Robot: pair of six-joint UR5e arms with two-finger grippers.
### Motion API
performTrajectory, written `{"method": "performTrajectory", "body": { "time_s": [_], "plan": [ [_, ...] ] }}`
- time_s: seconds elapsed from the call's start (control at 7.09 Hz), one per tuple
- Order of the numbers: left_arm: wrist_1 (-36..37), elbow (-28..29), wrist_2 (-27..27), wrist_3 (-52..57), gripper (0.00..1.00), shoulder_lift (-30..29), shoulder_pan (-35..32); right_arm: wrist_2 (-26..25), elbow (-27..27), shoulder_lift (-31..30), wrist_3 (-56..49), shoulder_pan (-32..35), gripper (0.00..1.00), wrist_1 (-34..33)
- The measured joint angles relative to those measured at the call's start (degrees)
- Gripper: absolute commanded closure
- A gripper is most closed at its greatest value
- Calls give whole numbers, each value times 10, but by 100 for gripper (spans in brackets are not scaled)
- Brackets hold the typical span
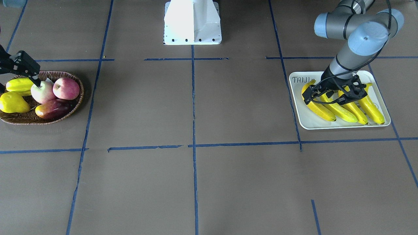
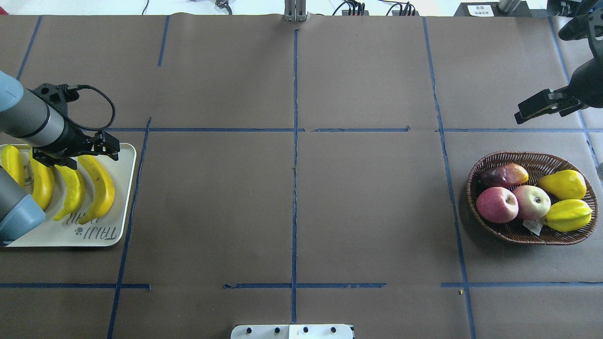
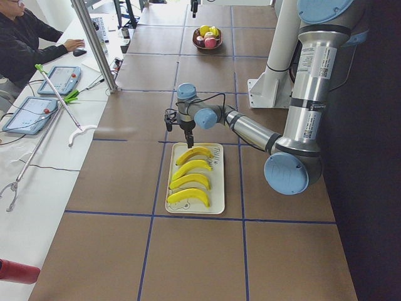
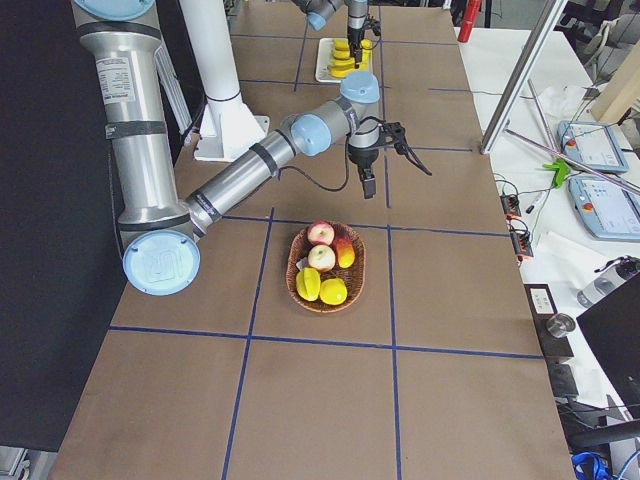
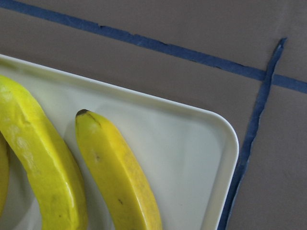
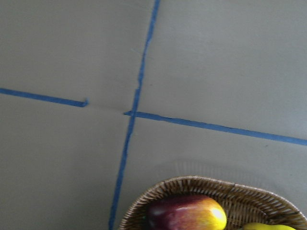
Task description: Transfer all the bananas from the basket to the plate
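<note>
Four bananas [image 2: 101,186] [image 1: 339,111] lie side by side on the plate [image 2: 123,188] [image 1: 326,124] at the table's left end. My left gripper [image 2: 110,146] [image 1: 307,97] points down just above the far end of the banana nearest the table's middle. Its jaws look apart and hold nothing. The basket [image 2: 468,188] [image 1: 81,93] stands at the right end and holds only other fruit. My right gripper [image 2: 520,115] [image 1: 36,82] hangs above the basket's far edge. Nothing is in it, and its jaws are wide open.
In the basket lie two apples [image 2: 497,205], a dark red mango-like fruit [image 2: 504,175], a yellow pear [image 2: 563,183] and a yellow-green fruit [image 2: 567,215]. Blue tape lines cross the brown table. The robot's white base [image 1: 192,23] stands at the middle of the table's long edge. A person [image 3: 25,37] sits at a side desk.
</note>
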Motion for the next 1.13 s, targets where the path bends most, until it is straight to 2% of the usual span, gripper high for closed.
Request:
{"method": "performTrajectory", "body": {
  "time_s": [0.28,0.56,0.7,0.85,1.13],
  "plan": [
    [135,-63,-23,183,0,-7,-102,9,-62,-21,-66,62,0,17],
    [220,-62,-63,390,0,-6,-230,93,-123,-46,-191,144,0,25],
    [245,-32,-77,491,0,-2,-289,124,-146,-69,-256,180,0,27],
    [256,25,-102,598,0,6,-348,139,-160,-86,-305,210,0,28],
    [228,174,-179,762,0,22,-422,145,-169,-101,-334,236,0,27]
  ]
}}
